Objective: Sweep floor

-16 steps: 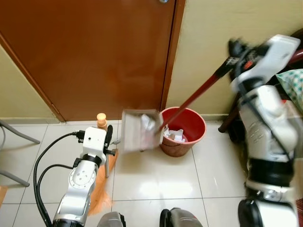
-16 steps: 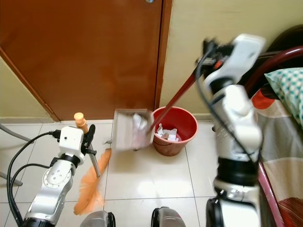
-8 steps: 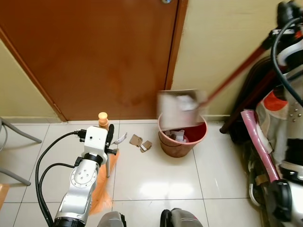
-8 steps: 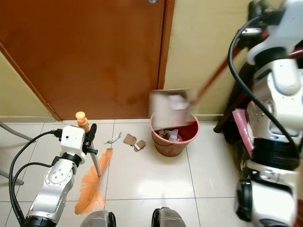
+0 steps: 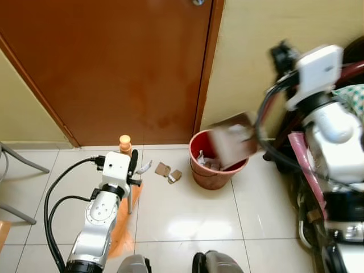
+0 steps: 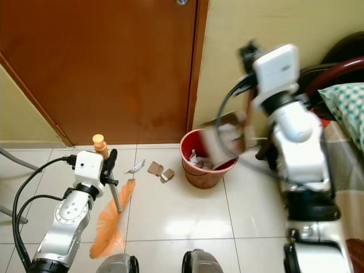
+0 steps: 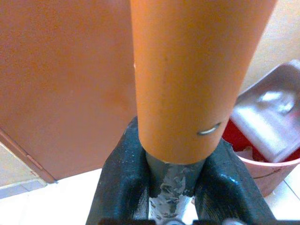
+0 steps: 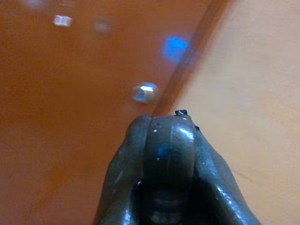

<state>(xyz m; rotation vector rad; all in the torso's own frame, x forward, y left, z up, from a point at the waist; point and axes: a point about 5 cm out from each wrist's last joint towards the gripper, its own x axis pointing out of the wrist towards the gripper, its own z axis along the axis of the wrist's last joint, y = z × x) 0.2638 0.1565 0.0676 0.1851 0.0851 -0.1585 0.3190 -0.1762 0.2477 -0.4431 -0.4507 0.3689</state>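
Note:
A red bucket [image 5: 211, 170] holding paper scraps stands on the tiled floor by the door frame. Above its right rim hangs a grey-brown dustpan [image 5: 234, 142], tilted and blurred, with litter on it. My right gripper [image 5: 281, 56] is raised high and shut on the dustpan's dark red handle [image 8: 167, 154]. My left gripper [image 5: 132, 166] is shut on the orange broom handle [image 7: 187, 79], low at the left. The orange bristles [image 6: 111, 224] rest on the tiles. Cardboard scraps [image 5: 168, 170] and a white piece [image 5: 144, 167] lie between broom and bucket.
A brown door [image 5: 114, 62] and a yellow wall [image 5: 250, 51] close off the far side. Grey chair legs [image 5: 17, 162] are at the left. A bed with green checked cloth [image 6: 347, 102] and a dark red frame stands at the right.
The dustpan went from just left of the bucket across over it, then tilted at the bucket's right rim. Scraps on the floor are uncovered. The broom has not moved.

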